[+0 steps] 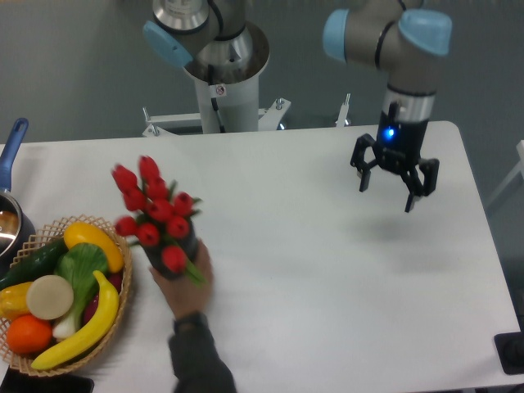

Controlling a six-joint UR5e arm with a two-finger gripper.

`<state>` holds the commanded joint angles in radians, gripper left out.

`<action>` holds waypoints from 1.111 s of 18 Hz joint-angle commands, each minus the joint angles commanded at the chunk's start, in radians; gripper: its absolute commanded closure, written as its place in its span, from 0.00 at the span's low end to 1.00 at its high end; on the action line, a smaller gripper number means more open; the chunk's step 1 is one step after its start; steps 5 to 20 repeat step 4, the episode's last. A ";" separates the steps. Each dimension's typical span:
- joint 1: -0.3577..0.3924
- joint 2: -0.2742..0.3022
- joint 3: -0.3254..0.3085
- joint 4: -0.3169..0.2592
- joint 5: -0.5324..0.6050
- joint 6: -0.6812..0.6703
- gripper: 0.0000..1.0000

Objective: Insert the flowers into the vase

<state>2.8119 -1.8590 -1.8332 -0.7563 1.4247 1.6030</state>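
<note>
Seeing the hand up over the far right part of the table, fingers spread apart, nothing between them. Blue light lit on the wrist just above it. Shadow on the table below and slightly toward me from the hand, so I read it as off the surface.

The flowers are well off to the hand's left, across most of the table. Red tulip buds bunched together, a bit motion-blurred. Stems go down into the vase, which is mostly covered by buds and by a person's hand wrapped around it from the near side. The bunch leans up and away from the hand; I think the vase is tilted or lifted, but blur makes that hard to confirm. A dark sleeve runs from that person's hand down to the near edge.

Further left of the flowers, just beside them: a wicker basket with a banana, an orange, a yellow pepper, greens and a pale round piece. At the far left edge, a pot with a blue handle, cut off by the frame.

Robot base column sits behind the table, up and left of the hand.
</note>
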 joint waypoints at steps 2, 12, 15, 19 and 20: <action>-0.003 -0.003 -0.014 0.000 0.031 -0.002 0.00; -0.002 -0.002 -0.014 -0.002 0.049 -0.003 0.00; -0.002 -0.002 -0.014 -0.002 0.049 -0.003 0.00; -0.002 -0.002 -0.014 -0.002 0.049 -0.003 0.00; -0.002 -0.002 -0.014 -0.002 0.049 -0.003 0.00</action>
